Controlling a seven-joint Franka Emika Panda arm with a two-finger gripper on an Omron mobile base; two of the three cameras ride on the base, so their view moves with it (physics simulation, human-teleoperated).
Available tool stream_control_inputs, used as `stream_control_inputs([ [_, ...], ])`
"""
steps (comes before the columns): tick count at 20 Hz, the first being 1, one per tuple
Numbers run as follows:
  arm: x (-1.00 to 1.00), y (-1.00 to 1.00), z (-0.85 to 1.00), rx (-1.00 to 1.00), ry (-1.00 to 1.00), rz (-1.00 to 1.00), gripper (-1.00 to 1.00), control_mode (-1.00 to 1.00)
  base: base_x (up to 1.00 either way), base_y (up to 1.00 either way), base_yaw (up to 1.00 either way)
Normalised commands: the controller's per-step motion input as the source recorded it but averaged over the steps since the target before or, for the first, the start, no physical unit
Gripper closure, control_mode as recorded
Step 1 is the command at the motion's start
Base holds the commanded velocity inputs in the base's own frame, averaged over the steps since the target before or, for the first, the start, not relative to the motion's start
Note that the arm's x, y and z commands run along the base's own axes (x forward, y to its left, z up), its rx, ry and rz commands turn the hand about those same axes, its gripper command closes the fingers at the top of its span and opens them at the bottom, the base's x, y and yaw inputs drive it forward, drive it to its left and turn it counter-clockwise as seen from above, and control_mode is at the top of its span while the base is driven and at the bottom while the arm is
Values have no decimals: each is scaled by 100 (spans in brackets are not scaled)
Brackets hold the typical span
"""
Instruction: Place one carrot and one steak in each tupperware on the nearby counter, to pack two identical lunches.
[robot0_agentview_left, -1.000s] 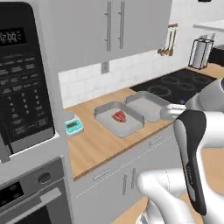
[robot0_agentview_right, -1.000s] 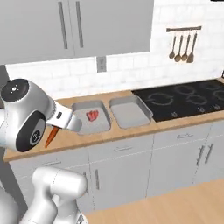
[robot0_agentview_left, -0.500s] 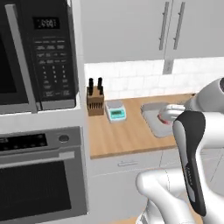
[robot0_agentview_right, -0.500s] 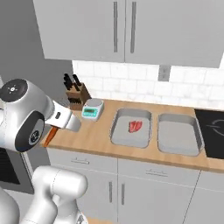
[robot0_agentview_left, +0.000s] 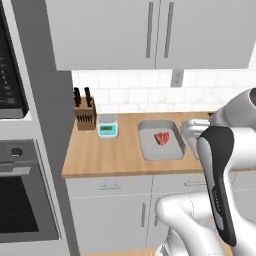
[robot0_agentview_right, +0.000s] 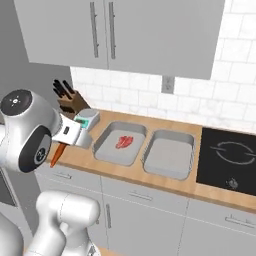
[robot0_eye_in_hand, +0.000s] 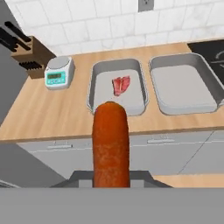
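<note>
While the gripper (robot0_eye_in_hand: 111, 181) is pinched tight on a carrot (robot0_eye_in_hand: 110, 144), that carrot points straight out from the hand, its long axis running forward toward the counter (robot0_eye_in_hand: 57, 116). Ahead of the carrot tip, and lower, lies the near tupperware (robot0_eye_in_hand: 97, 72), a grey tray that already holds a red steak (robot0_eye_in_hand: 121, 85). To the right of that tray, just beside it, sits the second tupperware (robot0_eye_in_hand: 205, 72), with nothing in it. Both trays lie with their long sides running away from the hand, roughly in line with the carrot.

Judgement: the tray with the steak is the nearer target, nearly dead ahead; the carrot needs to travel forward and down over the counter edge before release. Neither tray has a carrot yet, so the packing is at an early stage.

Forward and left of the hand stand a small teal scale (robot0_eye_in_hand: 57, 73) and a knife block (robot0_eye_in_hand: 30, 56), well apart from the trays. Wood counter, white cabinets (robot0_agentview_right: 150, 210) below, stovetop (robot0_agentview_right: 227, 160) far right.
</note>
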Motion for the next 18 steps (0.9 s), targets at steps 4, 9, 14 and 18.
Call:
stream_control_inputs([
  [4,0,0,0,0,0,0,100,100,79,5,0],
  [9,0,0,0,0,0,0,100,100,93,0,0],
  [14,0,3,-19,0,11,0,100,-100,12,0,0],
  [18,35,12,-69,-2,16,1,100,-100,0,0,0],
])
